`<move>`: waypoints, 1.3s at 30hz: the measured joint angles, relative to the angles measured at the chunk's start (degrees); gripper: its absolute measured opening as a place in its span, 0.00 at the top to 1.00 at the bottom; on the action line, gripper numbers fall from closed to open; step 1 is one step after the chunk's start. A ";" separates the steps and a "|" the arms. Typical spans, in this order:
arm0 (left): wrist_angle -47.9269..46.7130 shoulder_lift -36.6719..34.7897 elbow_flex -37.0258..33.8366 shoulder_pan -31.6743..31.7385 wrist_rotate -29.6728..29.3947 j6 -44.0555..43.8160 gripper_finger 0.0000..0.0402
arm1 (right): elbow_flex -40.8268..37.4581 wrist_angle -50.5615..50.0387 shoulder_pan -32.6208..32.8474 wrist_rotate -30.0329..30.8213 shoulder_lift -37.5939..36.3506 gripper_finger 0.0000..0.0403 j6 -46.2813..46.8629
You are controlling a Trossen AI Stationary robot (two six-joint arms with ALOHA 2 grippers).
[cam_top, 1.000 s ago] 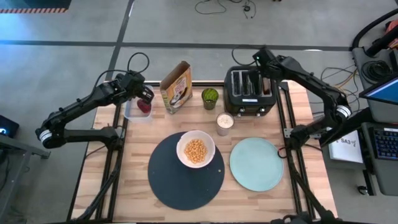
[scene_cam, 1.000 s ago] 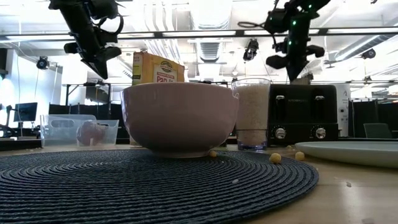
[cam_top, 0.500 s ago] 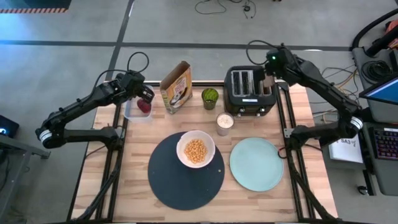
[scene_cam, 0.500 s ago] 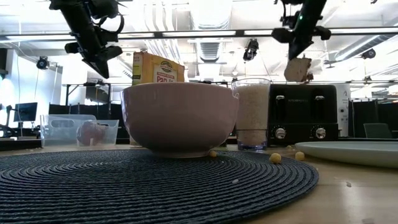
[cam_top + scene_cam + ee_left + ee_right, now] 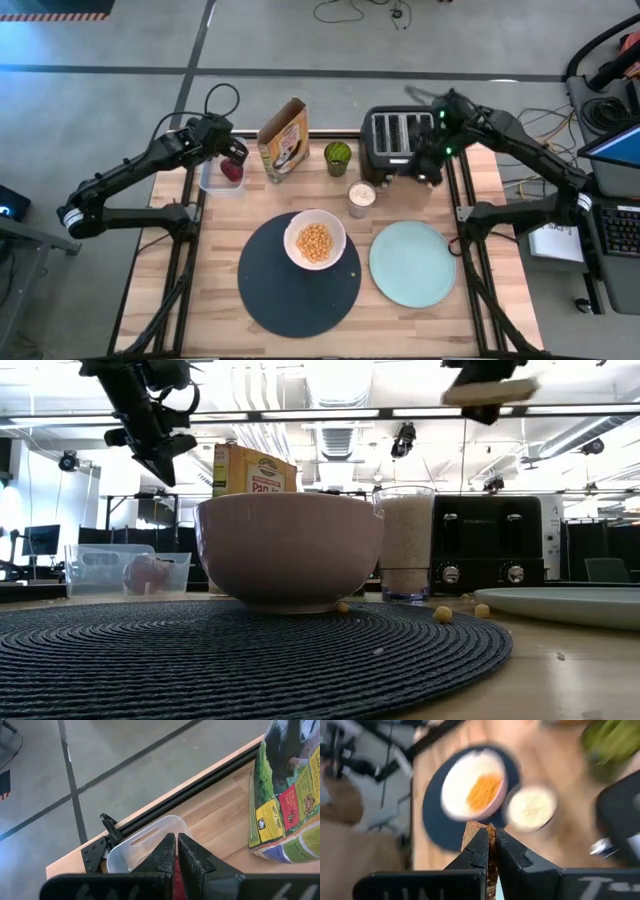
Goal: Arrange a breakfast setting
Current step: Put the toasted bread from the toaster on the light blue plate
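1 mat (image 5: 299, 285), 1 bowl (image 5: 315, 240), 1 plate (image 5: 412, 263), 1 toaster (image 5: 396, 147), 1 tub (image 5: 214, 178).

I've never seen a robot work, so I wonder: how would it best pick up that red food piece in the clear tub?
From straight above, fingers closing across the dark red food piece: the clear tub is open on top and its walls block the sides. The left gripper hangs just above it.

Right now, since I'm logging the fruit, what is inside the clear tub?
The clear tub holds a dark red food piece. The left gripper hovers above it, covering part of the tub, so anything else inside is hidden.
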 joint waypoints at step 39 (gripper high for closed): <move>0.76 -0.02 -1.82 -0.09 0.55 -0.87 1.00 | -32.14 18.96 40.57 36.10 4.23 0.97 29.23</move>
